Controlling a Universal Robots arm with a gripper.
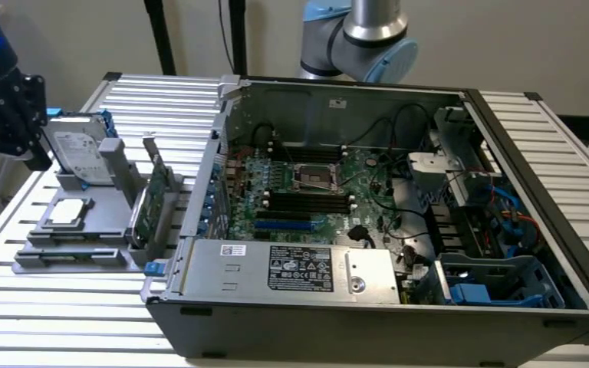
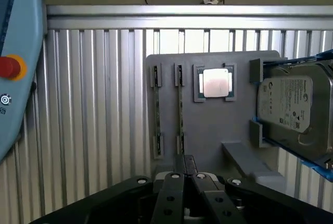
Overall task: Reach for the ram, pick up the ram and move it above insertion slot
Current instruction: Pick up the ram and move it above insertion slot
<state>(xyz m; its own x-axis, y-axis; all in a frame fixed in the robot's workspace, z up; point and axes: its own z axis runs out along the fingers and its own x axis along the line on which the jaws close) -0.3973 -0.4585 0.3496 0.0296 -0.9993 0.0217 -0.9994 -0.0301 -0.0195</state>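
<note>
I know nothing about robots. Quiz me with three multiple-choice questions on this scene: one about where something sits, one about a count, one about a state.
1. Where does the processor chip lie?
A. on the grey holder, between the ram sticks and the hard drive
B. in the pincer
C. on top of the hard drive

2. How many ram sticks lie on the holder?
A. one
B. two
C. five

3. What state is the pincer in?
A. wide open
B. shut, holding nothing
C. shut on a ram stick

Answers: 1 A, the wrist view shows the chip in its own frame between them. 2 B, two thin strips lie side by side in their slots. 3 B, its fingers meet with nothing between them.
</note>
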